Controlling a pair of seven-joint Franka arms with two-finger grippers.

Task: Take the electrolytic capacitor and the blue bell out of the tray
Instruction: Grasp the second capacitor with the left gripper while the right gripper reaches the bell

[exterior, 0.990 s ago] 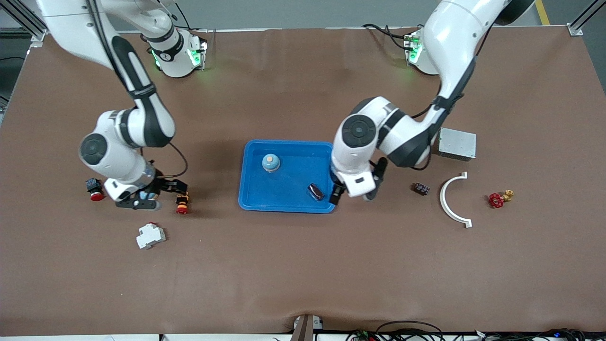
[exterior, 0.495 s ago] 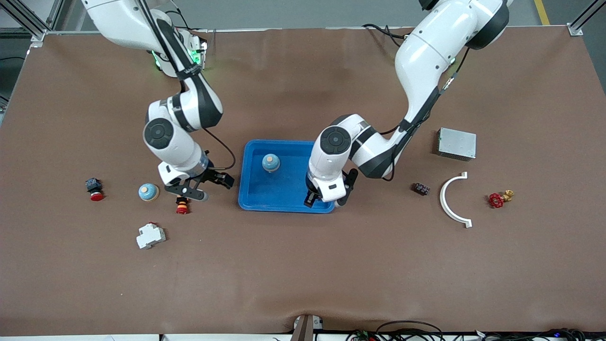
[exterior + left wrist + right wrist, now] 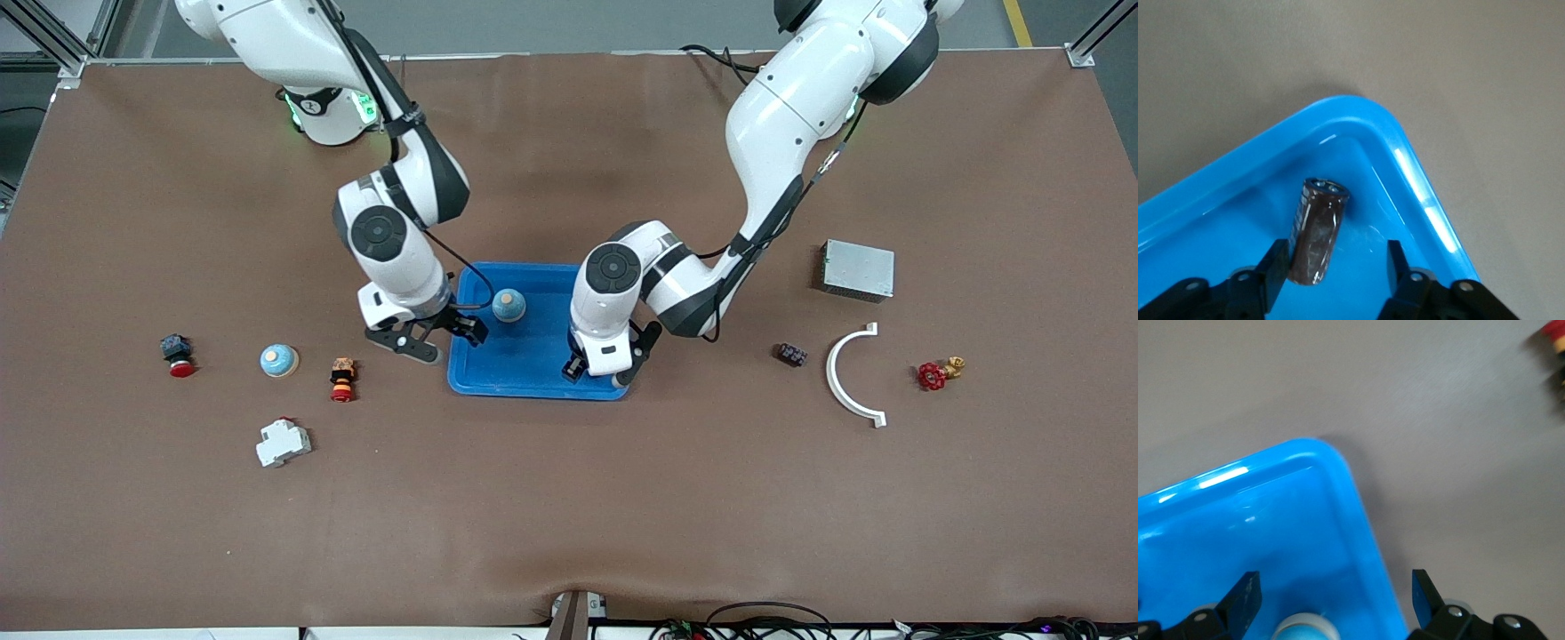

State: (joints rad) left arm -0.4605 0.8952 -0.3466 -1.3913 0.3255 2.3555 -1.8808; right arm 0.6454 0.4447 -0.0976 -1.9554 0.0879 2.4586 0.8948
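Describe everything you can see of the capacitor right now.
The capacitor is a small cylinder in a dark brown glossy sleeve, with a dark end cap carrying two pale terminals. It lies on its side inside the blue tray, near a rounded corner toward the left arm's end. It sits between the fingers of the left tool: one finger is against it, the other stands apart. The front view hides it.

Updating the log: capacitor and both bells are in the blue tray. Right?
No. Only one bell is in the blue tray; the second bell sits on the table toward the right arm's end, as the front view shows. The capacitor is in the tray.
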